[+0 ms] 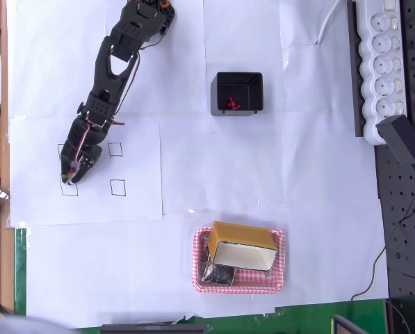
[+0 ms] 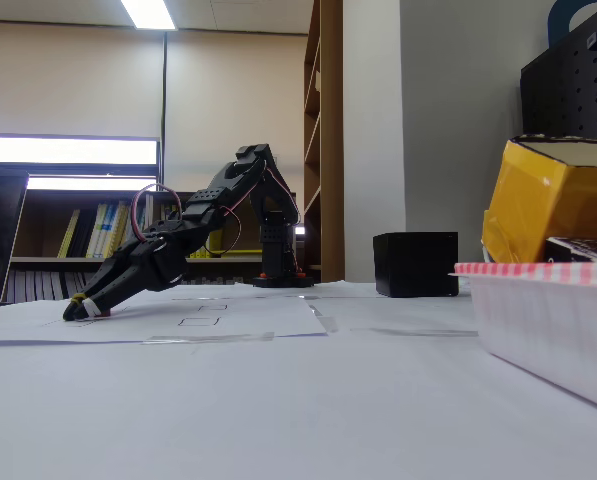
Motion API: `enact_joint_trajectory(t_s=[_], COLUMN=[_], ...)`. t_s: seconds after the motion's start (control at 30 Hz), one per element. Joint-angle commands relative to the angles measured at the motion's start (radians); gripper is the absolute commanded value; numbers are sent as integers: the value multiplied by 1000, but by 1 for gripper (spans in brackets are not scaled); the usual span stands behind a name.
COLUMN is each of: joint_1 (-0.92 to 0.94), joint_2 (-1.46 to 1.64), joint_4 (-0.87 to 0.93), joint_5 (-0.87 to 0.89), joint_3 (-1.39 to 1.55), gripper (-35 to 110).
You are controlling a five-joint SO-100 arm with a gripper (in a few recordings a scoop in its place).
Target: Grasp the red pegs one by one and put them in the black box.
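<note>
I am reaching down at about eight o'clock on the table (image 1: 214,174) in the overhead view, my tool (image 1: 69,178) pressed low over the lower-left of four drawn squares (image 1: 117,186) on the paper. I judge this to be the pickup of the last peg, since red pegs (image 1: 231,105) already lie inside the black box (image 1: 237,93) at about one o'clock. I cannot tell whether my tool is apart or clamped on anything; its tip hides whatever sits beneath, and only a bit of red shows there. In the fixed view my tool (image 2: 76,311) touches the paper, too dark to read. Next calls for closing firmly, lifting clear, and swinging to the black box (image 2: 415,264).
</note>
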Motion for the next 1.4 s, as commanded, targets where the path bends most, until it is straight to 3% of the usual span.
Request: enact_joint_trajectory(t_s=[0.0,0.43,1.37], joint_1=[6,23,49], joint_2=[-32,-175,-238], joint_4=[6,-149,-120], joint_5=[3,40,114], joint_3=[8,-322,-425], gripper=[12,14,10])
